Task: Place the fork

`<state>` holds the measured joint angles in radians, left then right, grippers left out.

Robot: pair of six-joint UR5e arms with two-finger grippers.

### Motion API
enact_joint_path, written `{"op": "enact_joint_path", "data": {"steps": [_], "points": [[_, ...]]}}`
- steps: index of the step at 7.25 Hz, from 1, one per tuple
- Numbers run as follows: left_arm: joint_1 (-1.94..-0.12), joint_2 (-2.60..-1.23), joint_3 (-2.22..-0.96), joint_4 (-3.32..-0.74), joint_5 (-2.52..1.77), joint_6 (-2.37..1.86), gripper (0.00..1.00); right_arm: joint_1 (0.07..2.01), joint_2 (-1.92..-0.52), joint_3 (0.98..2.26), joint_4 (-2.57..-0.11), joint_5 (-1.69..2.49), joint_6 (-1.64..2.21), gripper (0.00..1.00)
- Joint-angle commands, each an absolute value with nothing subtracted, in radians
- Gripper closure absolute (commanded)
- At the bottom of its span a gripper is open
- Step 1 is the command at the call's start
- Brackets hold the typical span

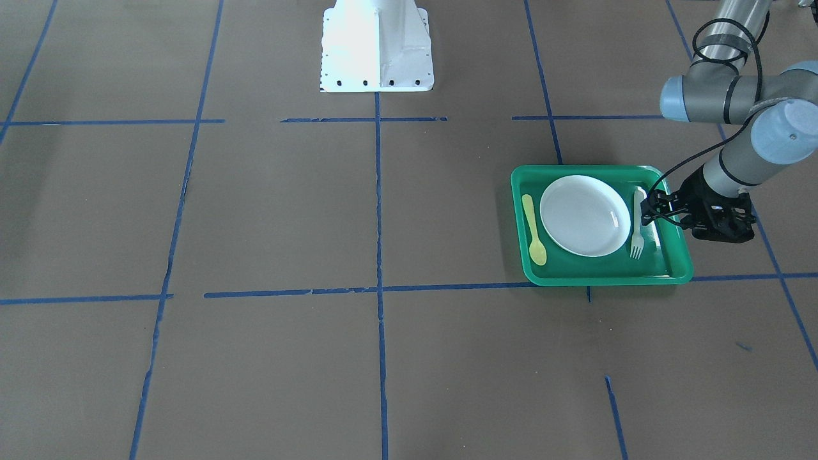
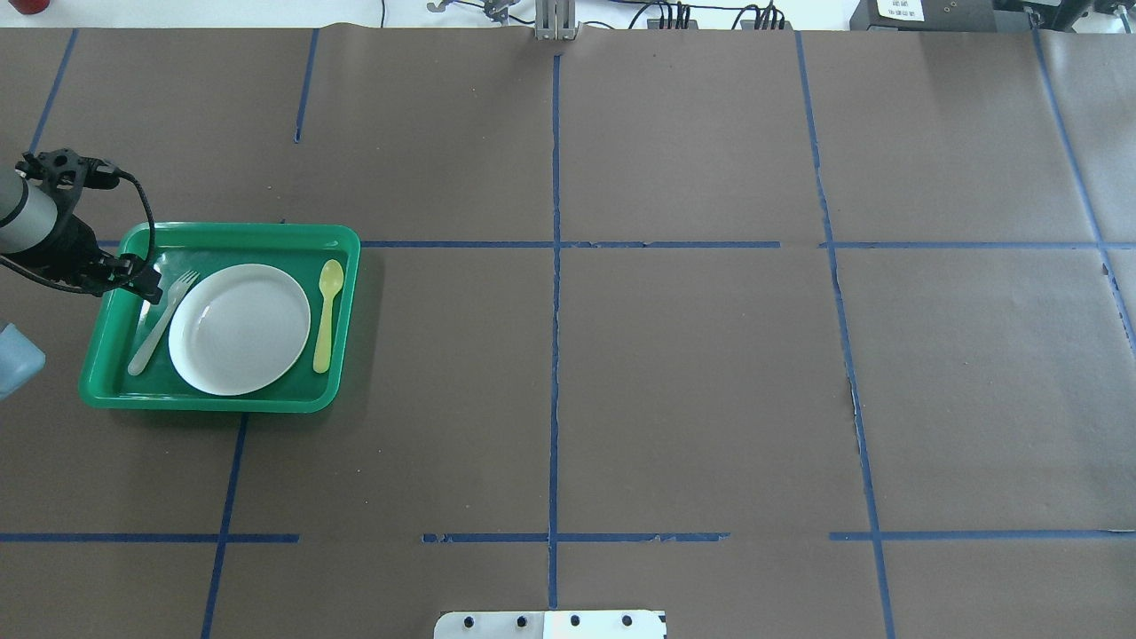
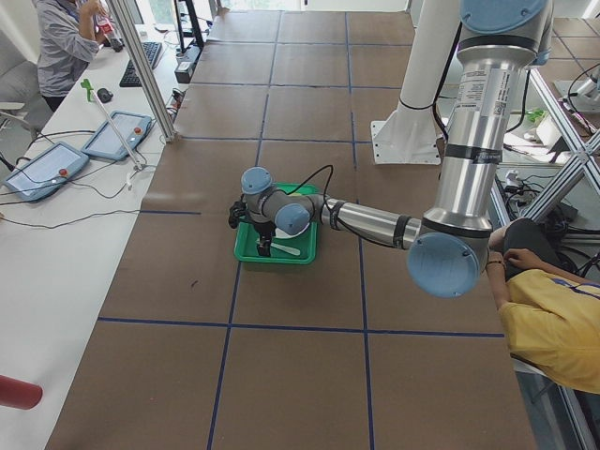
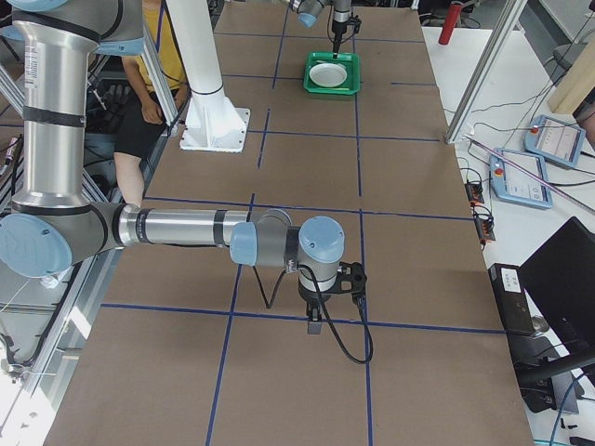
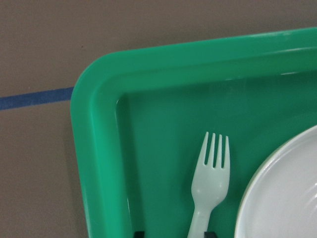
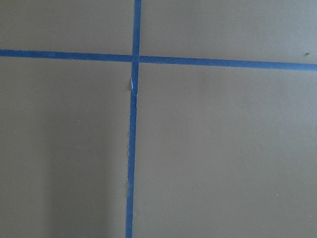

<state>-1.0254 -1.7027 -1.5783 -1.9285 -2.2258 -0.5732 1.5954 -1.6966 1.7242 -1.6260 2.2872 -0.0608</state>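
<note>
The pale fork (image 2: 164, 319) lies flat in the green tray (image 2: 222, 232), to the left of the white plate (image 2: 240, 328), tines toward the far rim. In the front view the fork (image 1: 637, 237) lies on the plate's (image 1: 585, 215) right. My left gripper (image 2: 146, 286) hangs low over the fork's handle. In the left wrist view its two fingertips (image 5: 138, 233) stand apart on either side of the handle of the fork (image 5: 210, 183), so it is open. My right gripper (image 4: 316, 325) shows only in the exterior right view, over bare table; I cannot tell its state.
A yellow spoon (image 2: 327, 311) lies in the tray on the plate's other side. The tray sits at the table's far left in the overhead view. The white robot base (image 1: 377, 45) stands mid-table at the robot's edge. Blue tape lines cross the brown table.
</note>
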Motion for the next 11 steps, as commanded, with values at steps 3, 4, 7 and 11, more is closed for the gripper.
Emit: {"op": "enact_joint_path", "data": {"steps": [3,4,7,11], "points": [[-1.337,-1.698,-1.578,-1.756,-2.235,-0.191,0.01,1.595,-1.697,1.724,-1.626,2.287,-0.061,0.00],[-1.411,-1.701,-1.582,-1.685,-2.235,-0.081,0.01,1.595,-1.697,1.724,-1.626,2.287,-0.060,0.00],[-1.534,-1.706,-1.565,-1.557,-2.340,0.040,0.01,1.595,-1.697,1.724,-1.626,2.287,-0.061,0.00],[-1.540,-1.692,-1.623,-1.503,-2.394,0.041,0.00,1.595,-1.697,1.724,-1.626,2.287,-0.061,0.00]]}}
